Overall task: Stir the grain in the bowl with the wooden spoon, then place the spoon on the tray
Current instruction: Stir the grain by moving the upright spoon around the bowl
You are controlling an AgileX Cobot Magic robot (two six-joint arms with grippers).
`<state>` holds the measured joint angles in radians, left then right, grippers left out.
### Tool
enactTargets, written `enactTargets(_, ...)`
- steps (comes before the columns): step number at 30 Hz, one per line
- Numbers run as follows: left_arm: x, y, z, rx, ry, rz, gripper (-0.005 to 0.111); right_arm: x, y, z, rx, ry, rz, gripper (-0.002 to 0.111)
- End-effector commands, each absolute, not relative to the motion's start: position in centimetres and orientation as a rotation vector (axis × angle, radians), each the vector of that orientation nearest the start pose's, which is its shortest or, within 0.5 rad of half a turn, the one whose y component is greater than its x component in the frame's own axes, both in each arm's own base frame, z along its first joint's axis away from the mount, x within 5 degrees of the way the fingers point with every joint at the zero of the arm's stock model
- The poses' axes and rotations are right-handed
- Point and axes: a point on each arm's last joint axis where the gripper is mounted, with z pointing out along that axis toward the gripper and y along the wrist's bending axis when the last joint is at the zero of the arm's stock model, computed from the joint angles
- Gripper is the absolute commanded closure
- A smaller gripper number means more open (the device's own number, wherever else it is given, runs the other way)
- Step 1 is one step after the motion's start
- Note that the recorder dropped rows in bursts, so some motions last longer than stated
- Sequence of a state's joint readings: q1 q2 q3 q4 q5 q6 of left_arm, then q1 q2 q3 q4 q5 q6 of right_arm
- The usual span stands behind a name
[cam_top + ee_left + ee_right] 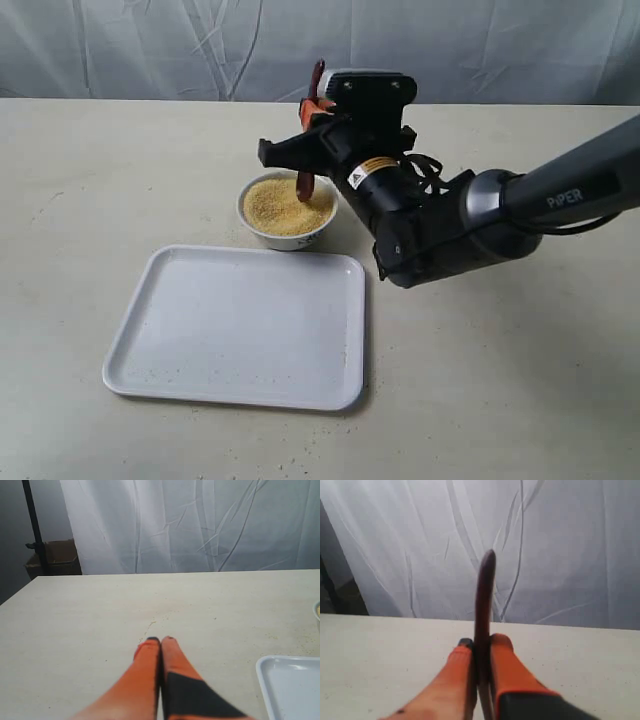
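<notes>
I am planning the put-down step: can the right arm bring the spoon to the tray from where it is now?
Probably yes. The right pincer holds the wooden spoon upright in the bowl, and the tray lies just beside the bowl, with nothing between them.

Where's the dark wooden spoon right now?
Exterior view, centre: the wooden spoon stands nearly upright in the right gripper, its tip in the yellow grain of the small white bowl behind the white rectangular tray.

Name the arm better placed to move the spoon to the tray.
Right. The right claw grips the wooden spoon standing in the grain beside the tray; the left claw is shut, empty.
</notes>
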<state>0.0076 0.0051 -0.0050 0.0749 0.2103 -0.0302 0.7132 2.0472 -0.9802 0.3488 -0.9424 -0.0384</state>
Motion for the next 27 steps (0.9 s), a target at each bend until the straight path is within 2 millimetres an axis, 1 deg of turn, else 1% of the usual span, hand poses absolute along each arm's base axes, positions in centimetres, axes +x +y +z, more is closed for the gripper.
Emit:
enactTargets(1,5.6,0.2,19.4,0.013,1.691,0.046,0.106,32.8,25.1,15.4,-0.332,1.673,0.379,0.109)
enactTargets(4,5.6,0.2,19.4,0.013,1.691,0.046,0.106,32.9,25.2,14.0,-0.352,1.721,0.372,0.109)
enactTargets(6,5.6,0.2,19.4,0.013,1.691,0.046,0.106,32.7,25.6,13.4,-0.335,1.739,0.44,0.109)
enactTargets(8,5.6,0.2,19.4,0.013,1.691,0.046,0.106,32.4,26.1,13.2,-0.362,1.745,0.511,0.109)
enactTargets(11,5.6,0.2,19.4,0.013,1.691,0.046,0.106,32.4,26.2,13.8,-0.348,1.722,0.544,0.109)
enactTargets(15,5.6,0.2,19.5,0.013,1.688,0.046,0.106,32.4,26.0,16.1,-0.314,1.676,0.557,0.109)
enactTargets(17,5.6,0.2,19.5,0.013,1.688,0.046,0.106,32.3,25.8,17.5,-0.328,1.636,0.533,0.109)
enactTargets(19,5.6,0.2,19.5,0.013,1.688,0.046,0.106,32.2,25.7,18.3,-0.343,1.614,0.52,0.109)
enactTargets(22,5.6,0.2,19.5,0.013,1.688,0.046,0.106,32.3,25.7,18.2,-0.339,1.62,0.513,0.109)
enactTargets(24,5.6,0.2,19.5,0.013,1.688,0.046,0.106,32.4,25.5,17.5,-0.334,1.64,0.478,0.109)
enactTargets(27,5.6,0.2,19.5,0.013,1.688,0.046,0.106,32.8,25.2,16.2,-0.273,1.683,0.448,0.109)
